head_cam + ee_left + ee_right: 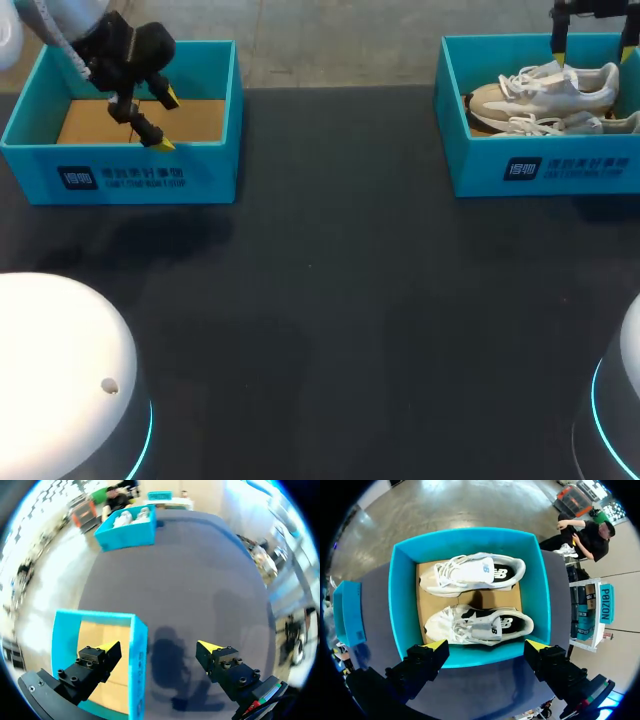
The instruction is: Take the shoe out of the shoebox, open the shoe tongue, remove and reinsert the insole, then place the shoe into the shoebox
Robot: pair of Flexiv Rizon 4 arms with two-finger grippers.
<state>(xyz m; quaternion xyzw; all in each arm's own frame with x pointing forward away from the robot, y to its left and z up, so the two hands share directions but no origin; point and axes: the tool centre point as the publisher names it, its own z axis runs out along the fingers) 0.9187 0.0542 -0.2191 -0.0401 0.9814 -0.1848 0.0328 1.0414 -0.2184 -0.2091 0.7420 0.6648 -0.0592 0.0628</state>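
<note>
Dark matting covers the table (320, 300), with two teal boxes along its far edge. At far right the shoebox (540, 170) holds a pair of white sneakers (472, 572) lying side by side on its cardboard floor, so the shoe sits where the task both starts and ends; I can't judge which. At far left the second box (120, 170) shows only cardboard. My right gripper (487, 652) hangs above the shoebox, jaws spread wide, holding nothing. My left gripper (157, 652) straddles the left box's wall, likewise spread and empty.
</note>
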